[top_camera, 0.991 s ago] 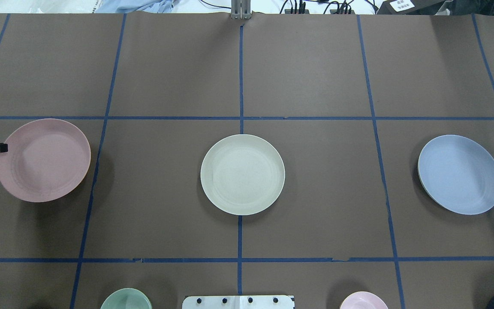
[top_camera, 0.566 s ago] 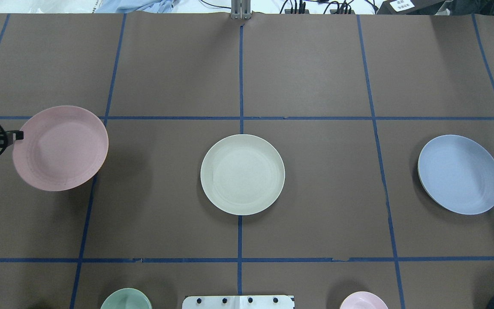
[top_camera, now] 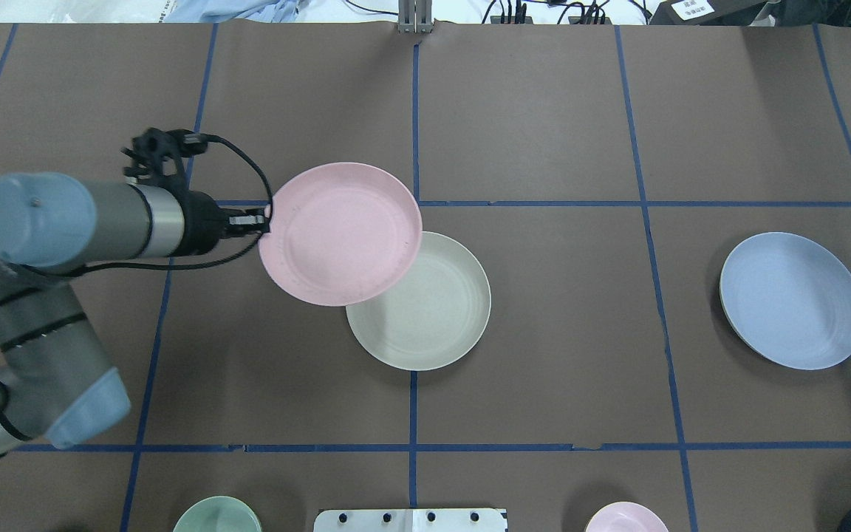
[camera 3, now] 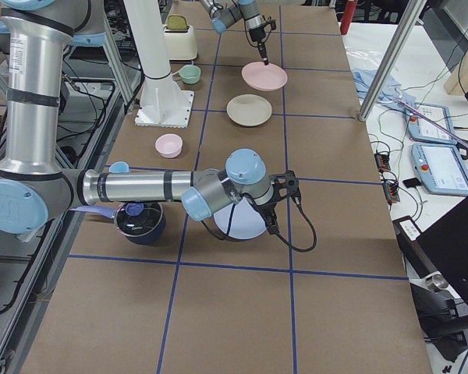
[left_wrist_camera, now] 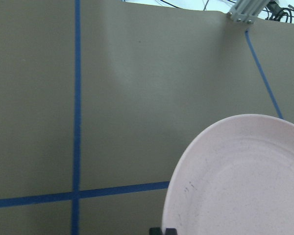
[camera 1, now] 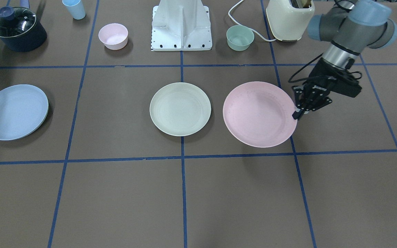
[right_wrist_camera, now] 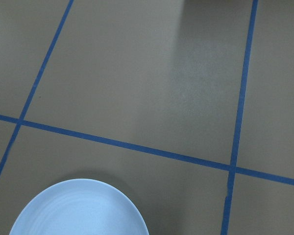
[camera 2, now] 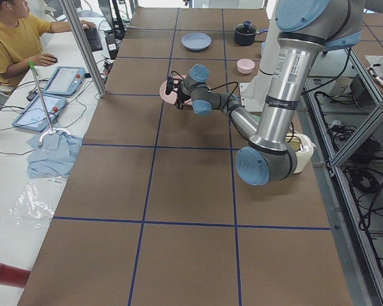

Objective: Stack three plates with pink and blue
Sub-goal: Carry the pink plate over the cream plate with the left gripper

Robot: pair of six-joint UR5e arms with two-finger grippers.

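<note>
Pink plate (top_camera: 340, 233) pinched at rim by left gripper (top_camera: 261, 220), held above table (top_camera: 544, 111). In overhead view, cream plate (top_camera: 433, 318) partly covered by it. Blue plate (top_camera: 793, 299) well apart, partly hidden behind right gripper (camera 3: 270, 224), which is open and empty.

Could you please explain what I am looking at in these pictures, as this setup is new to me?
This is a two-armed robot at a brown table. Cameras look from overhead, opposite, both table ends and each wrist. The left tool pinches the rim of a pink plate, held above the table next to a cream plate. A blue plate lies apart; the right tool hangs near it, open and empty.
</note>
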